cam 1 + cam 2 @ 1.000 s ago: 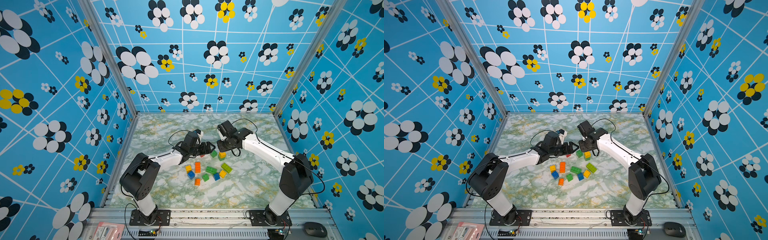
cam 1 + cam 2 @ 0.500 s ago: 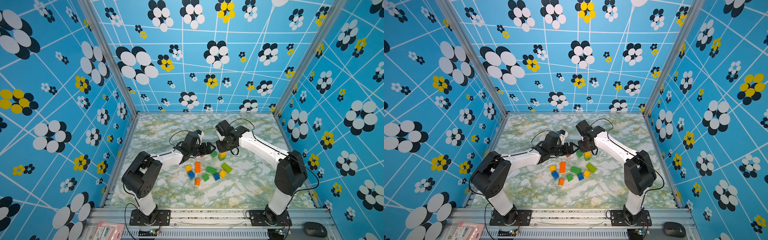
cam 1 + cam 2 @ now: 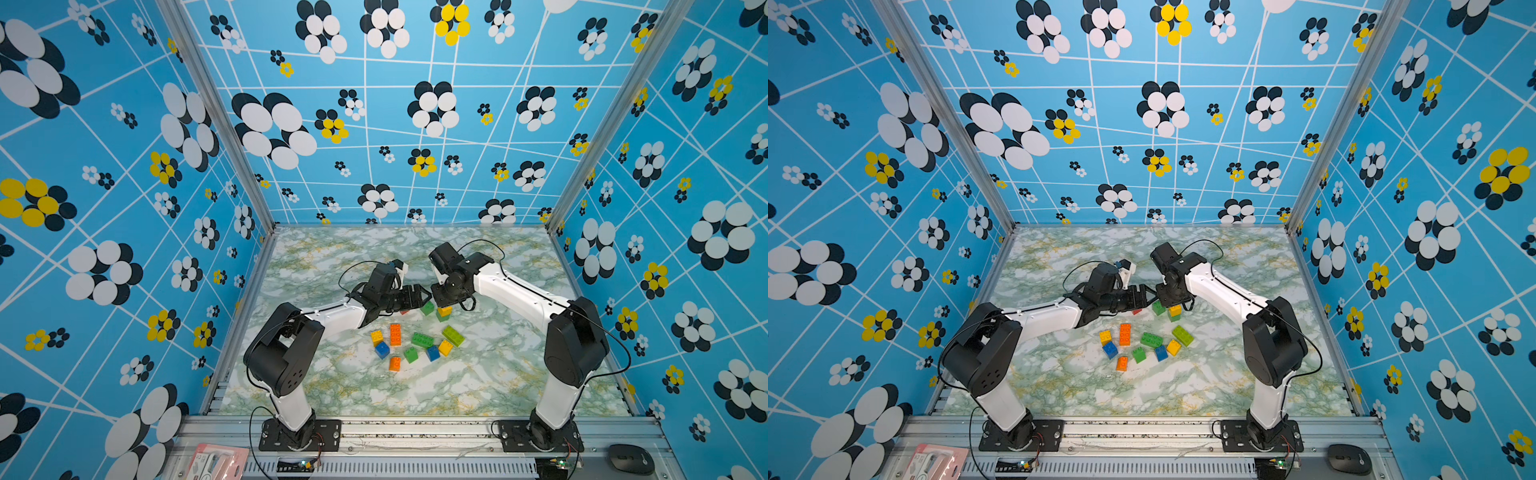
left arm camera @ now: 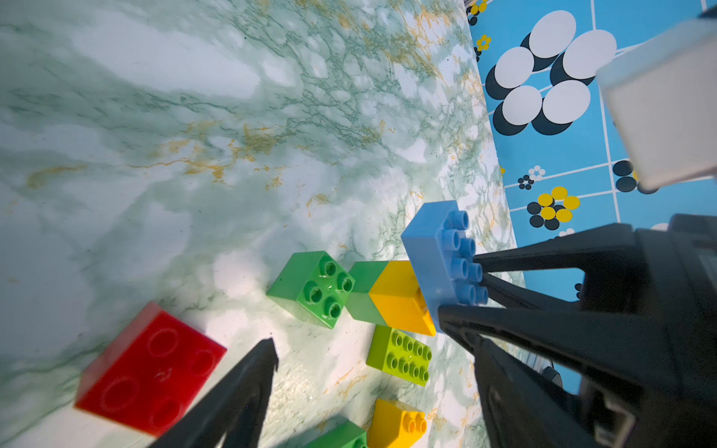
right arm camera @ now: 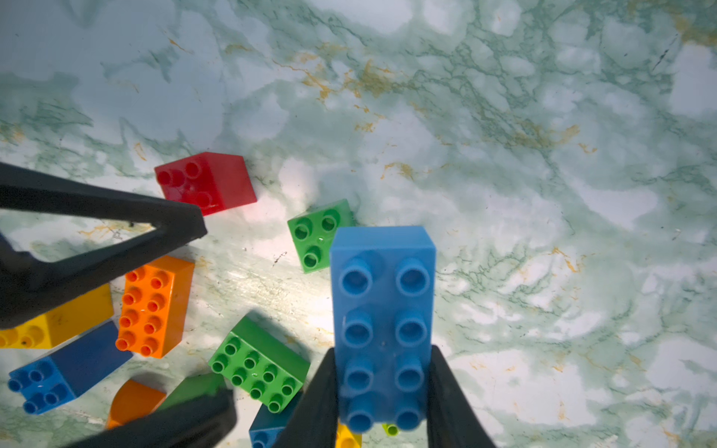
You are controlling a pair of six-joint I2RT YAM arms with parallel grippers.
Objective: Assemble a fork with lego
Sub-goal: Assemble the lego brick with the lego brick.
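**rigwatcher:** Where's everything, and what are the jaws doing?

**me:** In both top views the lego (image 3: 415,343) lies loose on the marble table (image 3: 332,257), a bit near of the middle. I see no tray or box, so nothing is sitting in a container. The left gripper (image 3: 423,296) and right gripper (image 3: 444,300) sit nose to nose at the pile's far edge. From up there I honestly can't see what's in the jaws.

In the left wrist view my left jaws are spread wide and empty, with a red brick (image 4: 151,368) just beside one finger. The right jaws are pinching an oblong light-blue brick (image 4: 430,248), up by a green-and-yellow stack (image 4: 392,298). I can't tell if they touch.

In the right wrist view the fingers (image 5: 318,399) clamp the blue one's flat long sides at one end, studs towards the camera.

**rigwatcher:** Tricky to hold?

**me:** I'd guess not. They look like light, hard, slick plastic that won't crush. I'd take them by the flat sides, never the studs. Held at one end like that, it might pivot when pressed.
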